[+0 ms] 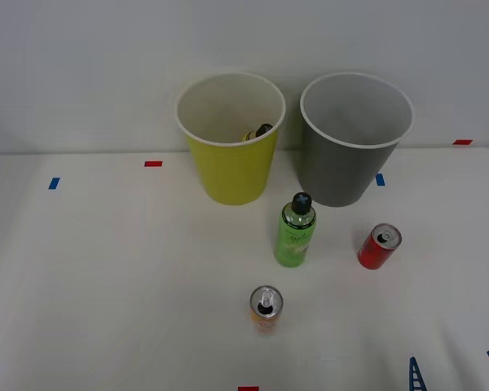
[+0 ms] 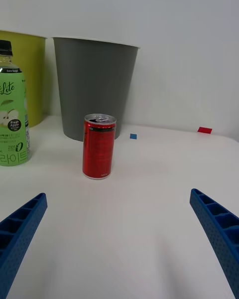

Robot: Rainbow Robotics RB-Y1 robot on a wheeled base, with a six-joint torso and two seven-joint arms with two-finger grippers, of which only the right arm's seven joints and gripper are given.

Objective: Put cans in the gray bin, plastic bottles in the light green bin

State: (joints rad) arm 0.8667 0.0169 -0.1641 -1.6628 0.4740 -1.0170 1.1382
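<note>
White desk (image 1: pixel 106 269) spreads across the front view, and two big bins stand side by side at the upper middle of the frame, near the wall. On the left is the light green bin (image 1: pixel 231 175), with something small and dark already inside it. On the right is the gray bin (image 1: pixel 346 171). Both stand with their mouths up, so things can be dropped in from above. Just below them stands the green bottle (image 1: pixel 296 232), the red can (image 1: pixel 379 247) is to its right, and the orange-and-white can (image 1: pixel 266 309) sits lower, near the middle. All three stand upright and apart, so there is room to reach around each one. Blue tips of the tool (image 1: pixel 455 373) peek in at the lower right corner. In the right wrist view, the tool (image 2: pixel 119 239) is wide open and holds nothing. Its blue fingers (image 2: pixel 20 229) sit at the two bottom corners. Between them, farther off, stands the red can (image 2: pixel 99 146), with bare desk all around it. I think it will be grabbed first, since the gray bin (image 2: pixel 94 89) waits close behind it.
</note>
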